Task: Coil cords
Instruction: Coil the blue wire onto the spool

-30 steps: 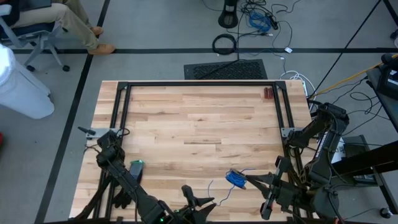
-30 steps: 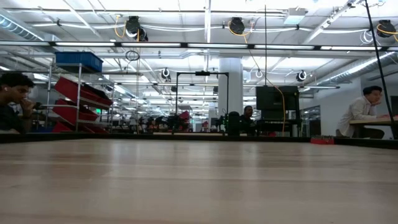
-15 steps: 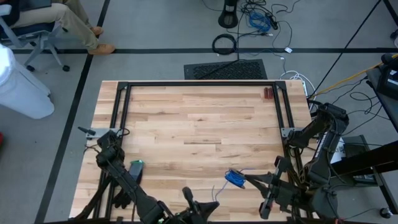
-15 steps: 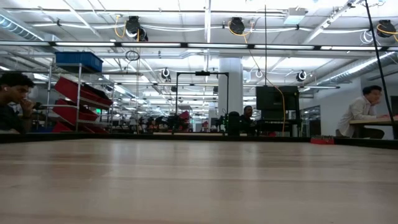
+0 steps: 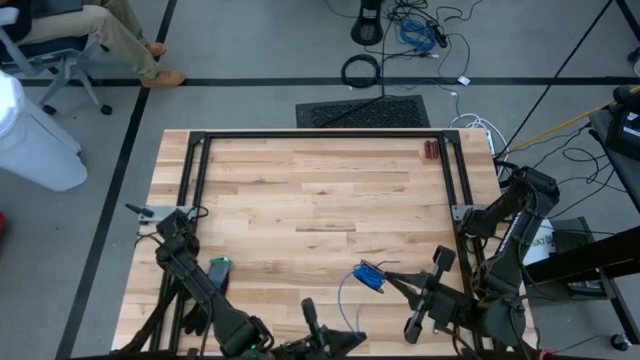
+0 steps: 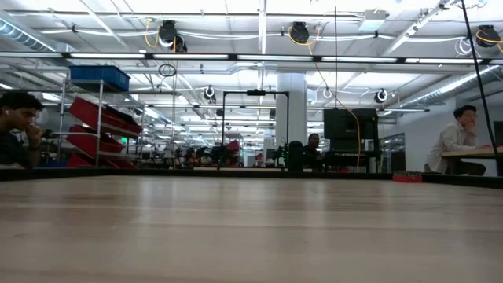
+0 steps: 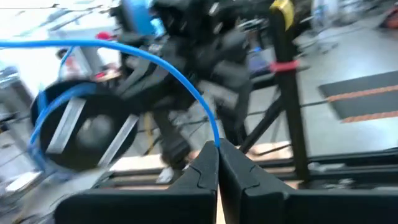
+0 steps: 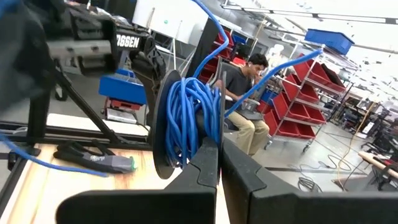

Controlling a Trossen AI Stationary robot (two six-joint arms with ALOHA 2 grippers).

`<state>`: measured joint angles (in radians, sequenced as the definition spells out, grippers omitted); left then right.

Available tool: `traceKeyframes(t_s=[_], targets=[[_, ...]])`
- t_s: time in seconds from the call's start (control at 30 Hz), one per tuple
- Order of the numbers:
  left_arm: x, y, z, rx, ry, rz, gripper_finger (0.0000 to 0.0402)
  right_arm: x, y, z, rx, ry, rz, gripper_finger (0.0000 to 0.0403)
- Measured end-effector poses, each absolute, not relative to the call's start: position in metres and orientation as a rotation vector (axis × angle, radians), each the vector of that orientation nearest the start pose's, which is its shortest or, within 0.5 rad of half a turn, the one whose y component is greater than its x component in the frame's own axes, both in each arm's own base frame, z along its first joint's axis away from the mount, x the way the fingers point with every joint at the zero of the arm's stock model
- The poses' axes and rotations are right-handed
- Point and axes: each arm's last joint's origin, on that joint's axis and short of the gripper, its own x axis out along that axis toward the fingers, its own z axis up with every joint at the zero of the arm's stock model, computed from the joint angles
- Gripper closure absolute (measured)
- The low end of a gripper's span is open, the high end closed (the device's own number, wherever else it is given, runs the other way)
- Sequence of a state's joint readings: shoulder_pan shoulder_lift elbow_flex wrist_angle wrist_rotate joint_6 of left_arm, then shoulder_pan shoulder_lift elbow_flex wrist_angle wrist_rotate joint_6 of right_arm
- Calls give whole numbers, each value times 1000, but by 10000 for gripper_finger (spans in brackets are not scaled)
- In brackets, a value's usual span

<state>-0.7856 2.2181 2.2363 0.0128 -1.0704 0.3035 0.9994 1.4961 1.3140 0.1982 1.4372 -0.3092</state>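
The cords amount to a single thin blue wire, most of it already wound into a small bundle held above the near right part of the wooden table, with a loose tail looping down toward the near edge. In the right wrist view the bundle sits wrapped around a dark disc-like form (whether that is a spool or part of the gripper cannot be told), pinched at its lower edge by the right gripper, whose fingers are closed tight on it. The tail arcs across to the left gripper, high above the near edge of the table, whose fingers are likewise pressed together on the wire's free end. The step in hand appears to be adding another turn to the bundle. To do it well, the left arm would likely need to carry the tail around the bundle with light, even tension, keeping the new loop beside the others instead of crossing them. Too hard a pull risks dragging turns off the bundle or slipping the thin wire out of either pinch.
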Motion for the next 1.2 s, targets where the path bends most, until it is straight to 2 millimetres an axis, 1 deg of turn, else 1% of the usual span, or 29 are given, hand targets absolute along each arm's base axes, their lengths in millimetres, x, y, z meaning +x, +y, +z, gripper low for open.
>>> traceKeyframes(t_s=[0.1,0.17,0.33,0.43,0.53,0.63,0.8,1.0,1.2], targets=[[375,-339,389,265,-8,197,401,203,255,381,-292,66,-448,403],[378,-338,391,258,-23,139,401,208,253,380,-296,69,-460,403],[395,-323,391,223,-37,46,401,217,248,377,-287,70,-452,403],[409,-316,381,204,-17,-30,401,221,248,375,-288,67,-419,403],[420,-314,363,198,49,-73,401,223,248,374,-292,68,-409,403],[424,-310,350,174,127,-53,401,223,248,375,-289,66,-408,403],[425,-300,338,152,225,113,401,219,252,375,-279,60,-390,403],[424,-299,339,158,216,192,401,217,253,377,-257,47,-384,403],[422,-302,339,158,215,185,395,216,254,377,-269,51,-392,403]])
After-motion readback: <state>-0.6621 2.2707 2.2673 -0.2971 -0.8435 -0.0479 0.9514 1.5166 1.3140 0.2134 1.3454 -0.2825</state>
